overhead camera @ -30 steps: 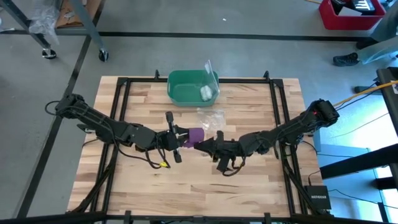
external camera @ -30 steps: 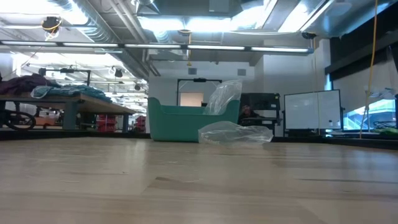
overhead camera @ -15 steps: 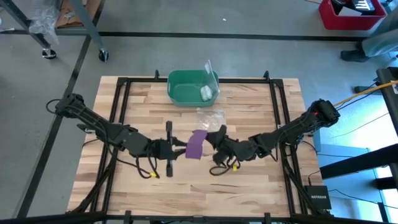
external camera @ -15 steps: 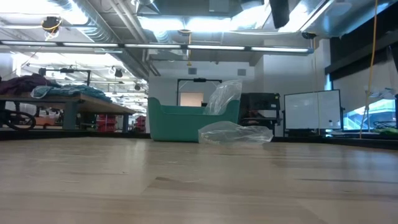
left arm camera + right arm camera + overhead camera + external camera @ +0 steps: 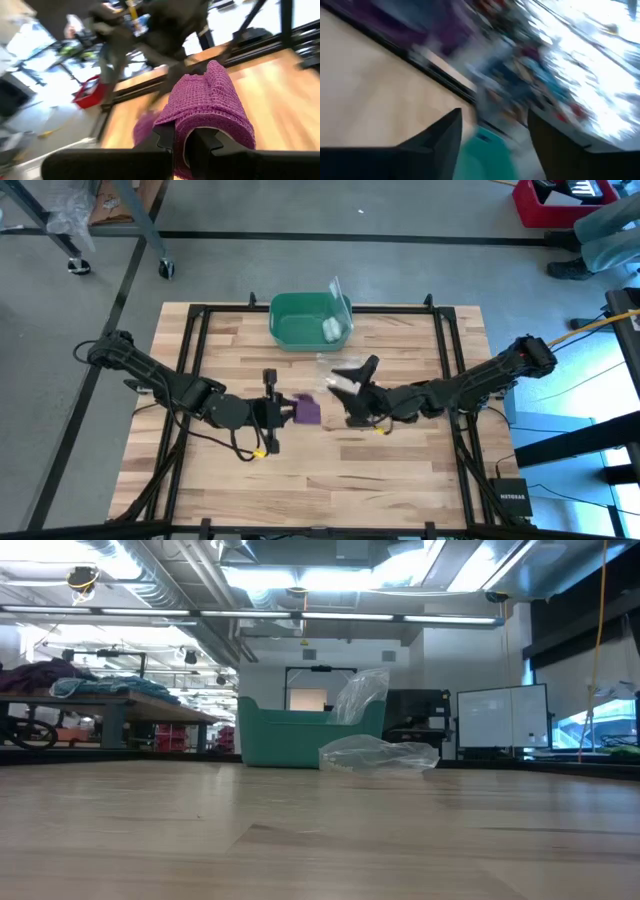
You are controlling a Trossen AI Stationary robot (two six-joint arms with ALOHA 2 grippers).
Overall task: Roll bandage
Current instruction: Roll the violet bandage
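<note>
Near table centre, left end effector (image 5: pixel 281 410) pinches unlabelled bandage (image 5: pixel 307 409).

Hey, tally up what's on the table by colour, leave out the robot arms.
Purple: 1, the soft purple fabric bandage
Green: 1, the green plastic bin
White: 1, the small white roll in the bin
Clear: 2, the crumpled clear plastic bag and the clear plastic standing up out of the bin
Total: 5

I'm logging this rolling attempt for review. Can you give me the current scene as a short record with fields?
bandage: purple bandage, pinched in the left hand near table centre
left hand: shut on the bandage
right hand: right hand open, apart from the bandage, holding nothing
bin: green bin at the table's far edge, small white roll inside
other: clear plastic bag beside the bin
</note>
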